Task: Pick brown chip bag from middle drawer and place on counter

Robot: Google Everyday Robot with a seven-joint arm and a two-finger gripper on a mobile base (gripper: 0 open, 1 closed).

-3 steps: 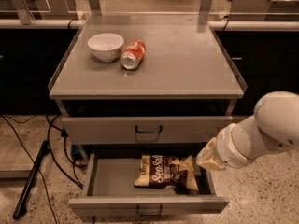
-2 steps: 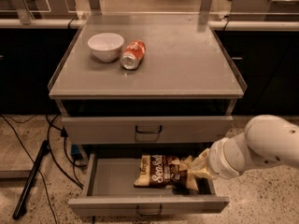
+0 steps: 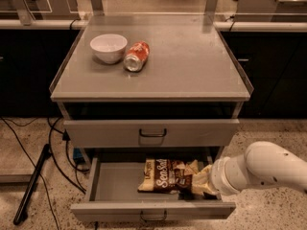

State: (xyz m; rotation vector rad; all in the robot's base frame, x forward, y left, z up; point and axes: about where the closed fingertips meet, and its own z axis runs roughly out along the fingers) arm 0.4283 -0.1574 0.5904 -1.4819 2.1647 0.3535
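Note:
The brown chip bag (image 3: pixel 163 175) lies flat in the open middle drawer (image 3: pixel 112 185), right of its centre, with white script lettering facing up. My gripper (image 3: pixel 201 181) is down inside the drawer at the bag's right, cream-yellow end, which it partly covers. My white arm (image 3: pixel 268 169) reaches in from the right. The counter (image 3: pixel 192 61) is the cabinet's grey top above.
A white bowl (image 3: pixel 109 47) and an orange-red soda can (image 3: pixel 136 56) lying on its side sit at the counter's back left. A shut grey drawer front (image 3: pixel 152 132) is above the open drawer. Dark cables and a rod (image 3: pixel 29 188) lie on the floor to the left.
My arm has come lower and further left, bringing the gripper down into the drawer onto the bag's right end. The bag, bowl and can have not moved.

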